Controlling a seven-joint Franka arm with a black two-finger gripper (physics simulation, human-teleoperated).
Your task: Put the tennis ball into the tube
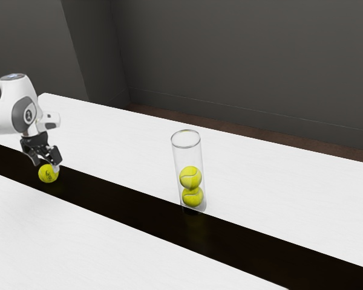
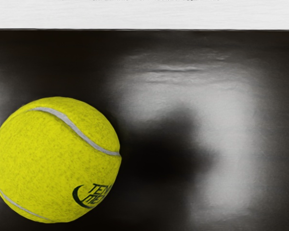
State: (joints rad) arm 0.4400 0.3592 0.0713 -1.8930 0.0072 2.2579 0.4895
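The two fingers (image 1: 52, 156) were apart, with a gap between them, and they were not shut on anything. The gripper (image 1: 46, 164) hung low, pointing down, just over the loose tennis ball (image 1: 48, 174). One fingertip was right by the top of that ball, but I could not tell if it touched. The ball sat on the long black stripe (image 1: 127, 206) that ran across the white table (image 1: 103, 260). It was well apart from the tube (image 1: 187, 156) and was not inside it. In the wrist view the ball looked big and yellow, with curvy pale lines and some dark letters on it. A dark shadow (image 2: 168, 154) lay on the stripe next to the ball, and there were pale, shiny patches too. The tube was tall and see-through, and it stood up at the edge of the stripe. Two other yellow balls were in it, the top one (image 1: 190, 177) sitting on the bottom one (image 1: 192, 197). The space above them was empty, up to the round rim. The white arm (image 1: 15, 112) came in from the exterior view's left. Behind the table was a dark gray wall (image 1: 242, 60).
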